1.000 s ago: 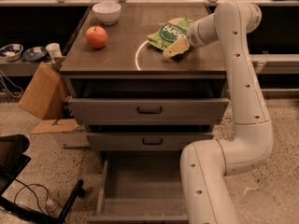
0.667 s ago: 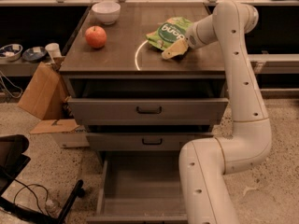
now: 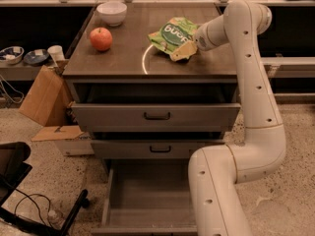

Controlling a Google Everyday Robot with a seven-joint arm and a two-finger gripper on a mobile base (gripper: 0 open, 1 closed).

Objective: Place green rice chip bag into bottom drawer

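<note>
The green rice chip bag (image 3: pixel 171 33) is on the cabinet top, right of centre, tilted with its logo towards the camera. My gripper (image 3: pixel 184 51) is at the bag's near right corner and is closing on it, with the white arm (image 3: pixel 256 82) reaching in from the right. The bottom drawer (image 3: pixel 147 200) is pulled out at floor level with nothing visible on its grey floor, and my arm's lower link covers its right part.
A red apple (image 3: pixel 101 38) and a white bowl (image 3: pixel 111 13) sit on the left of the cabinet top (image 3: pixel 118 63). The two upper drawers (image 3: pixel 156 116) are partly pulled out. A cardboard box (image 3: pixel 44 100) stands left of the cabinet. Black chair legs and cables (image 3: pixel 29 210) lie at the lower left.
The arm has lowered slightly, and the bag has shifted a little to the left with the gripper.
</note>
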